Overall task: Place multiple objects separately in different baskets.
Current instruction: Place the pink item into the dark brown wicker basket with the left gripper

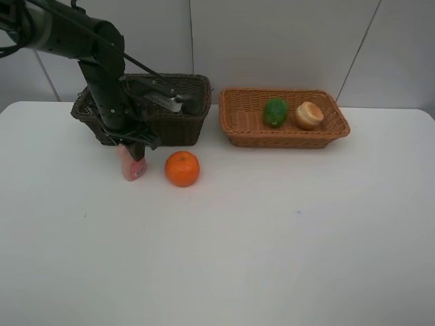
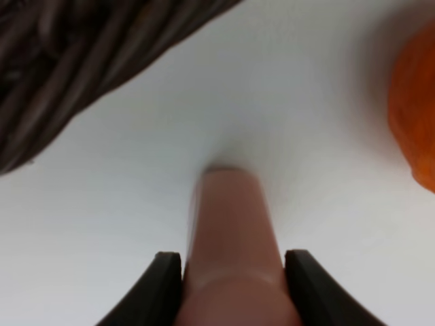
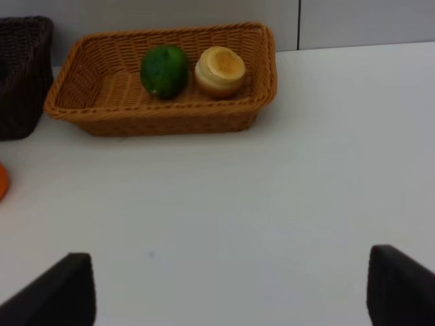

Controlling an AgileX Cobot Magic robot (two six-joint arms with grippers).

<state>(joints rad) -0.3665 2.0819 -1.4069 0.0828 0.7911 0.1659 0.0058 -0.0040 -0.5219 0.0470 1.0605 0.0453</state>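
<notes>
A pink bottle (image 1: 132,165) stands on the white table in front of the dark brown basket (image 1: 183,125). My left gripper (image 1: 133,144) comes down over it. In the left wrist view the bottle (image 2: 231,224) sits between the two black fingers (image 2: 165,285), which press against its sides. An orange (image 1: 182,168) rests just to the bottle's right. The light tan basket (image 1: 245,122) holds a green fruit (image 1: 275,111) and a bread-like bun (image 1: 309,115). My right gripper (image 3: 230,261) hangs open over bare table, its fingers wide apart and empty.
The left arm (image 1: 102,61) covers much of the dark basket, so its inside is mostly hidden. White table (image 1: 272,238) stretches in front of both baskets. A grey panelled wall stands close behind them.
</notes>
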